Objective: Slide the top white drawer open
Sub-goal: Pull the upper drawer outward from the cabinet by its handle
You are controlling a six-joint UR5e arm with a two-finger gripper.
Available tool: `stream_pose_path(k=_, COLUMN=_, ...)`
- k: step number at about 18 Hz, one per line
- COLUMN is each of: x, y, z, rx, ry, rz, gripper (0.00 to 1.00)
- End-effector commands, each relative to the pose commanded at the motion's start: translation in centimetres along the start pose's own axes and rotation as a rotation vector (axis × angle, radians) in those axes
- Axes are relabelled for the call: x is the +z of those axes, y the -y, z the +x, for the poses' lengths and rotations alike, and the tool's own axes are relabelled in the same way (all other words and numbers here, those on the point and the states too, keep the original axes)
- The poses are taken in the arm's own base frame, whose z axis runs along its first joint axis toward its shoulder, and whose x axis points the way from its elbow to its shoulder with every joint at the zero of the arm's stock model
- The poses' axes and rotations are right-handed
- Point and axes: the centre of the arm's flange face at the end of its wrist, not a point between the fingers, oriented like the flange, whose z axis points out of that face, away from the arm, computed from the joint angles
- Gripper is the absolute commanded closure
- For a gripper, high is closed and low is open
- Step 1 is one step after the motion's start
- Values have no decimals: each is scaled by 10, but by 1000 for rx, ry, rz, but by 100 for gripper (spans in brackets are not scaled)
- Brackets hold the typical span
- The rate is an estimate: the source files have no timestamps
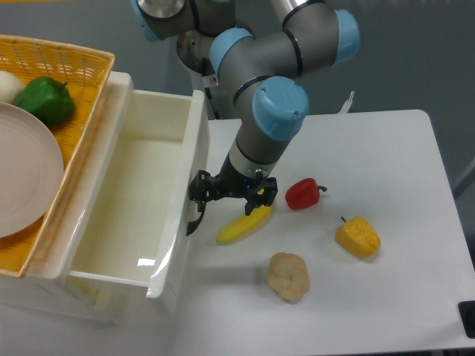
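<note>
Camera view from above partly hides the gripper (199, 194): its dark fingers sit right at the drawer (133, 200) front, at the black handle (194, 221), and the arm (271, 111) overhangs them; they are not clamped on the handle but merely against it, and they stand wide open. The lower part of the handle curves out below the gripper; its upper part is hidden. The arm's base runs off the top edge.

Left of the drawer, a yellow basket (82, 63) is cut off by the frame; it holds a pale plate (22, 178), a green pepper (46, 100) and a sliver of something white (9, 85) I cannot identify.

The drawer is slid well out from the cabinet (44, 278), a deep glossy cream-white box with smooth walls and a bare floor catching a glint of light.

Right of the drawer on the table (386, 148) lie a banana (241, 226), its upper end under the gripper, then a red pepper (303, 193), a yellow pepper (358, 236) and a pale lumpy item (288, 276).
</note>
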Motion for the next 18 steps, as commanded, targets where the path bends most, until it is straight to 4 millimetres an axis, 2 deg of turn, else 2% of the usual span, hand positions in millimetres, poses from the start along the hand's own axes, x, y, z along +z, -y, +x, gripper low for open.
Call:
stream_pose_path(k=9, x=-10, y=-2, z=-29, rx=-14, ry=0, rz=12, gripper=0)
stream_pose_path(k=18, x=-9, y=2, z=-36, rx=-34, ry=-81, rz=47, gripper=0)
